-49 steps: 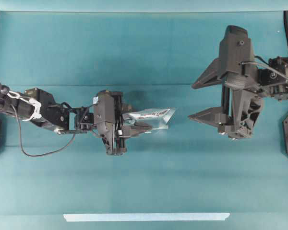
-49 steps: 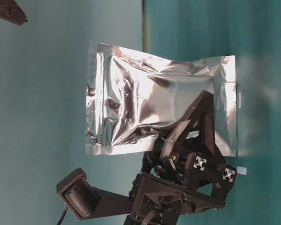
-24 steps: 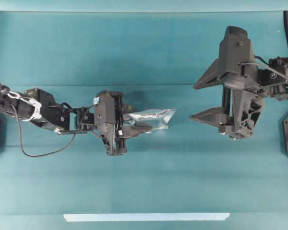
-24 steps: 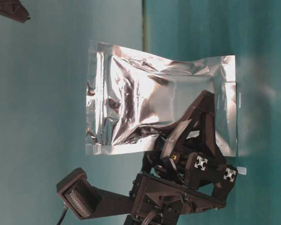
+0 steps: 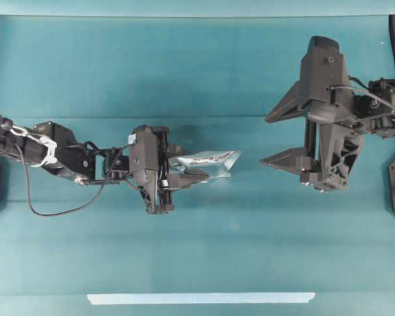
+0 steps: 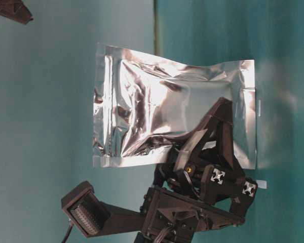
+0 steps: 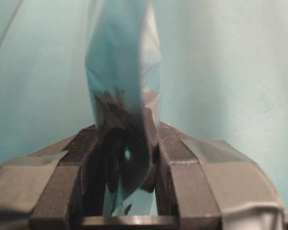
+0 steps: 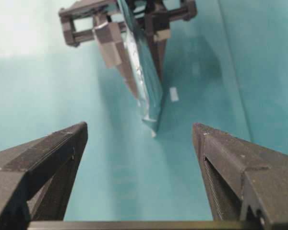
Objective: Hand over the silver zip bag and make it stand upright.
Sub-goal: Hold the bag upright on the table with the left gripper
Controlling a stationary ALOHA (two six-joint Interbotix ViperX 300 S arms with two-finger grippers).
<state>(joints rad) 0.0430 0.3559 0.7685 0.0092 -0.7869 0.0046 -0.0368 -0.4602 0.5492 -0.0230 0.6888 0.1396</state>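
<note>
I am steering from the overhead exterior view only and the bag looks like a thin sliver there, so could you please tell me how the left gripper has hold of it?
Observer: The left gripper is shut on the silver zip bag, its fingers pinching the foil from both sides.
Operator: Thank you. Which part of the bag is gripped?
Observer: In the table-level view the fingers cover a lower corner area; most of the bag's broad face is free.
Operator: Is the right gripper lined up to take it?
Observer: The right gripper is open, and its wrist view shows the bag's free edge between the two fingers but farther off, not touching either.
</note>
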